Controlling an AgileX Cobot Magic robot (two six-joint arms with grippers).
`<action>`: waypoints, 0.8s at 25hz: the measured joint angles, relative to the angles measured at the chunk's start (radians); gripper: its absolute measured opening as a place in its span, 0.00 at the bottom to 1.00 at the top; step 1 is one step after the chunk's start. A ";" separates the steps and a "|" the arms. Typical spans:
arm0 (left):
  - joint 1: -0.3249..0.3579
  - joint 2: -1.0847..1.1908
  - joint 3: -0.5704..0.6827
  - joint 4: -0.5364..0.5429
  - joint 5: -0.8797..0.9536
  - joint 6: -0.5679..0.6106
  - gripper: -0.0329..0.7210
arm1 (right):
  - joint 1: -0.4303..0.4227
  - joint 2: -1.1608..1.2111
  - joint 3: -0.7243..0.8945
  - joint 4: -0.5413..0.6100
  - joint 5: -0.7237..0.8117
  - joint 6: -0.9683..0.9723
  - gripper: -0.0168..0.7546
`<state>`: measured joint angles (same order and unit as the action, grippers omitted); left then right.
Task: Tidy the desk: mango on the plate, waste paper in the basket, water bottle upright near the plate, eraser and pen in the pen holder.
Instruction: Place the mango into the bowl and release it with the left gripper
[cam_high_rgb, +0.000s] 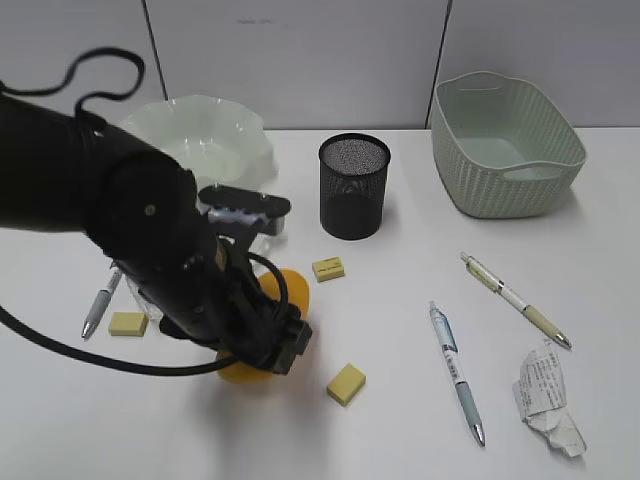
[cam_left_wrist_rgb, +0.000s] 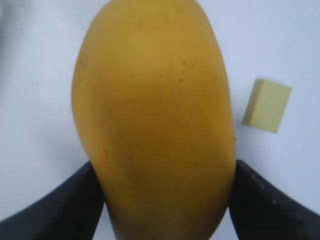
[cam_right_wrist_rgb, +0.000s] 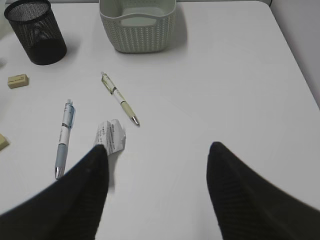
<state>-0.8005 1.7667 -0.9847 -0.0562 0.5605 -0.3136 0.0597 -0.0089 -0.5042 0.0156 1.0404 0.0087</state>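
My left gripper (cam_high_rgb: 272, 345) (cam_left_wrist_rgb: 167, 172) is open around the yellow mango (cam_high_rgb: 291, 290) (cam_left_wrist_rgb: 152, 115), low over the table's front left. The white wavy plate (cam_high_rgb: 205, 135) stands at the back left. The black mesh pen holder (cam_high_rgb: 354, 186) (cam_right_wrist_rgb: 36, 31) and the green basket (cam_high_rgb: 507, 150) (cam_right_wrist_rgb: 137, 30) stand at the back. Crumpled waste paper (cam_high_rgb: 547, 400) (cam_right_wrist_rgb: 111, 136) lies front right, beside the left finger of my open right gripper (cam_right_wrist_rgb: 159, 147). Two pens (cam_high_rgb: 455, 370) (cam_high_rgb: 515, 299) lie right of centre, a third (cam_high_rgb: 101, 305) at the left. Yellow erasers (cam_high_rgb: 346, 383) (cam_high_rgb: 328, 268) (cam_high_rgb: 128, 323) lie around the mango. The water bottle is mostly hidden behind my left arm.
My left arm covers much of the table's left side. An eraser (cam_left_wrist_rgb: 267, 105) lies just right of the mango in the left wrist view. The right wrist view shows bare table to the right of the waste paper, up to the table's right edge.
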 joint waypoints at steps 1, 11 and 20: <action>0.000 -0.020 -0.013 0.011 0.011 0.000 0.78 | 0.000 0.000 0.000 0.000 0.000 0.000 0.66; 0.176 -0.142 -0.176 0.162 0.064 0.000 0.78 | 0.000 0.000 0.000 0.000 0.000 0.000 0.66; 0.478 -0.075 -0.284 0.191 -0.104 0.032 0.78 | 0.000 0.000 0.000 0.000 0.000 0.000 0.66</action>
<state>-0.3226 1.6918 -1.2690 0.1344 0.4568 -0.2818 0.0597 -0.0089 -0.5042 0.0156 1.0404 0.0087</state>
